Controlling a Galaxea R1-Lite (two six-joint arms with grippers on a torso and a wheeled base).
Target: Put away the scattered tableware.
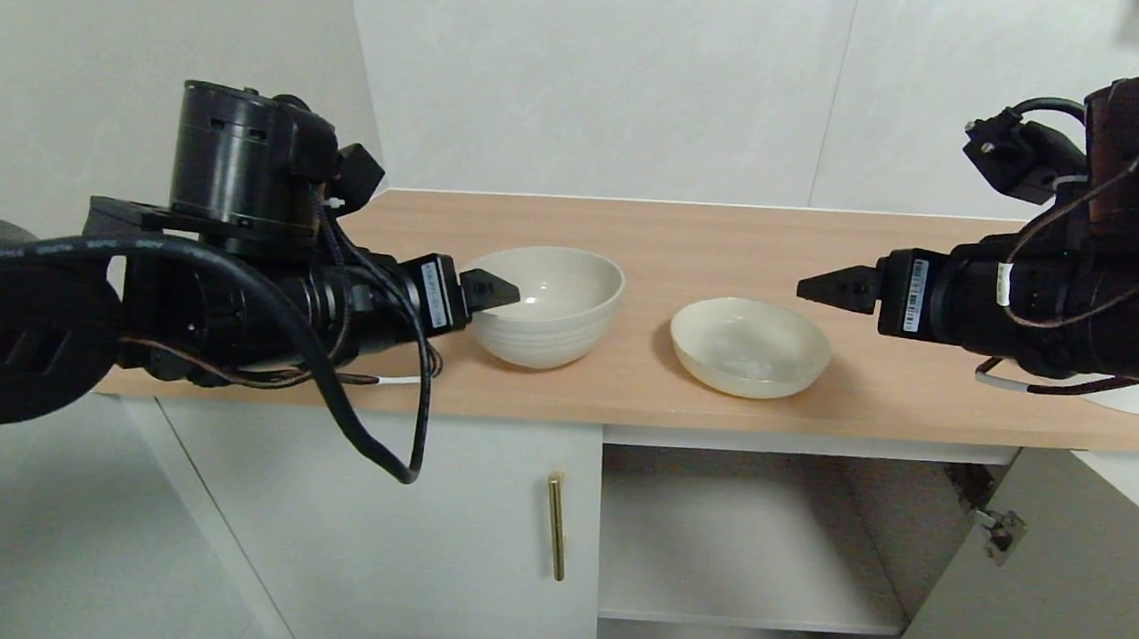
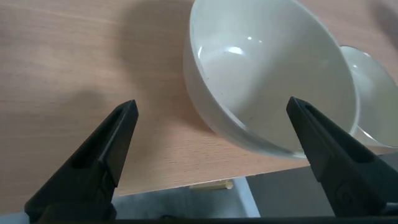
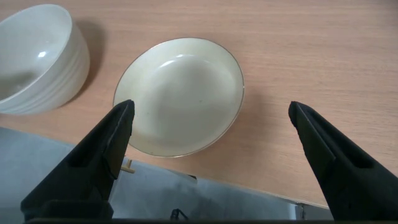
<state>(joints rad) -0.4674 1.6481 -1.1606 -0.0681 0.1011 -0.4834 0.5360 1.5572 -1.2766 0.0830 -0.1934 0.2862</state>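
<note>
We have nothing put away yet: bowl (image 1: 551, 303) and dish (image 1: 750, 347) sit mid-frame on tabletop (image 1: 695, 238). Left pincer (image 1: 501, 290) and right pincer (image 1: 817, 287) are open wide, empty. Cupboard shelf (image 1: 744, 547), lower right, waits.

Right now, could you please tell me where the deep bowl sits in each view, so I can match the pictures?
Head view: the deep bowl stands on the counter, left of centre, beside the left gripper.
Left wrist view: the deep bowl looms close ahead of that open gripper.
Right wrist view: it sits left of the shallow dish, cut by the frame.
Shared landmark: the shallow dish, on the bowl's right.
</note>
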